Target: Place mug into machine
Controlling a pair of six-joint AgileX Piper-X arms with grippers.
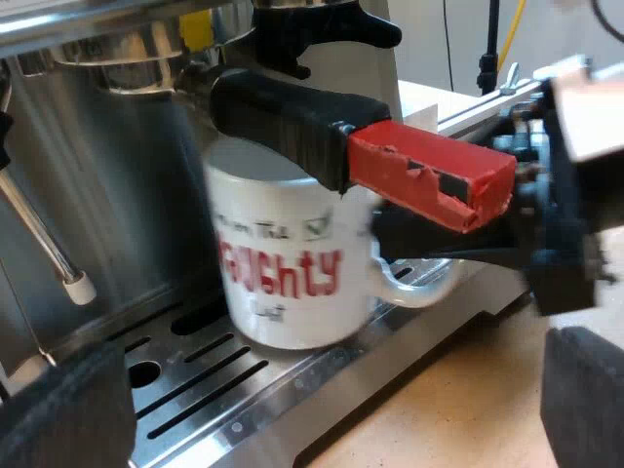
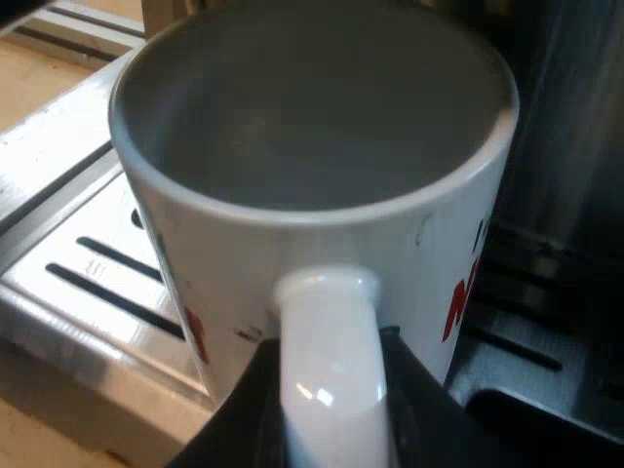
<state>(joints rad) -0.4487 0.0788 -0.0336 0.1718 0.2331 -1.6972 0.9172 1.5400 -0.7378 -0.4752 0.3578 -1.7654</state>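
Right gripper [image 2: 331,414] pinched the mug [image 1: 283,273] by its handle, which pointed straight back at it; mug apparently rested on the drip tray [image 1: 210,385]; left gripper [image 1: 327,405] gaped empty.

The mug [image 1: 283,283] is white with red lettering on its side. It stands upright and empty over the slotted metal drip tray [image 1: 224,390] at the espresso machine [image 1: 97,195] front. It sits directly beneath the machine's locked-in holder [image 1: 292,122], whose red-ended handle juts out above its rim. Whether its base touches the tray cannot be told. Its handle [image 2: 331,351] points away from the machine and is clamped between the fingers of the right claw [image 2: 331,400].
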